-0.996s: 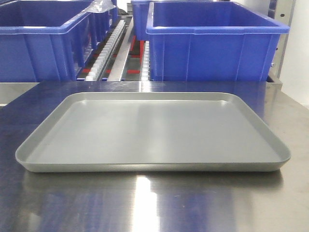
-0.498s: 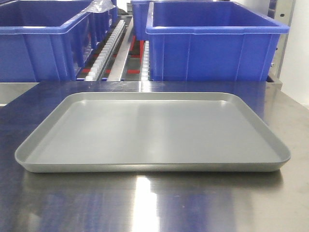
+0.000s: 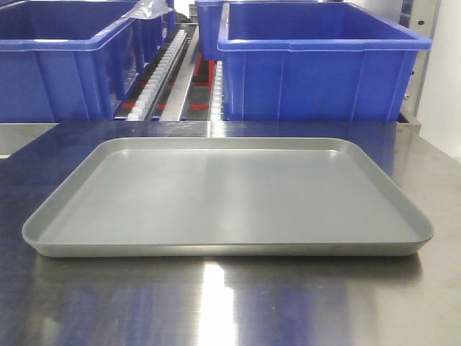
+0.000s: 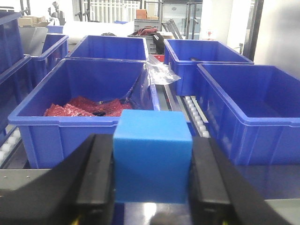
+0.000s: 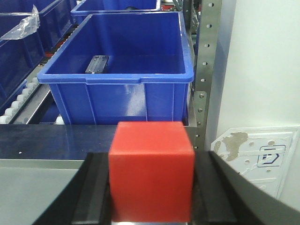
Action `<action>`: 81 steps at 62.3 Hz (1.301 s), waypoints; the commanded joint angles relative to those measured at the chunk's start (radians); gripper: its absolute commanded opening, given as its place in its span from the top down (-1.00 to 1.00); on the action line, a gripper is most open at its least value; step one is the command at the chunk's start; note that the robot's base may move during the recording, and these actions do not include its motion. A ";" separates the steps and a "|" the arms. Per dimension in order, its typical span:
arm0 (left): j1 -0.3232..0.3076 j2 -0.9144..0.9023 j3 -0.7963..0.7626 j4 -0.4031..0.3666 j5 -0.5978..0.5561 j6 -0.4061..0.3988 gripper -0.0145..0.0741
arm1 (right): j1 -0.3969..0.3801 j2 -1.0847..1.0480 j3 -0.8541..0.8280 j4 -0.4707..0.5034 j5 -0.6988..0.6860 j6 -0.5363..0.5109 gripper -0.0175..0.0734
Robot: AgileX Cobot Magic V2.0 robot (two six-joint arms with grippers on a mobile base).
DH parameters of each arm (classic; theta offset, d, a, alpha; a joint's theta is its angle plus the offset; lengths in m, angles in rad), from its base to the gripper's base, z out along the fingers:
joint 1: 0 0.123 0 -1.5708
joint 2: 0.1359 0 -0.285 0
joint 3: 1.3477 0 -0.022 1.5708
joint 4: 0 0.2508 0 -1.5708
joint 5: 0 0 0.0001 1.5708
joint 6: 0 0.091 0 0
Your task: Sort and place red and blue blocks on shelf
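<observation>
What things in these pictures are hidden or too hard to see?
1. Front view: both arms and both blocks are out of frame, so where they are relative to the tray cannot be told.
2. Left wrist view: the fingers cover the sides of the blue block.
3. Right wrist view: the dark item in the bin is too small to name.

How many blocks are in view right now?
2. The blue block sits clamped in the left claw; the red block sits clamped in the right claw. None shows on the grey tray in the front view; others may lie out of frame.
</observation>
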 commanded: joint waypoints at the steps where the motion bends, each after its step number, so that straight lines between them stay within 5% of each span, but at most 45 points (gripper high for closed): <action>1: 0.001 0.005 -0.028 -0.006 -0.084 -0.004 0.39 | -0.005 0.001 -0.033 0.004 -0.095 -0.004 -0.27; 81: 0.001 0.005 -0.028 -0.006 -0.084 -0.004 0.39 | -0.005 0.001 -0.033 0.004 -0.095 -0.004 -0.27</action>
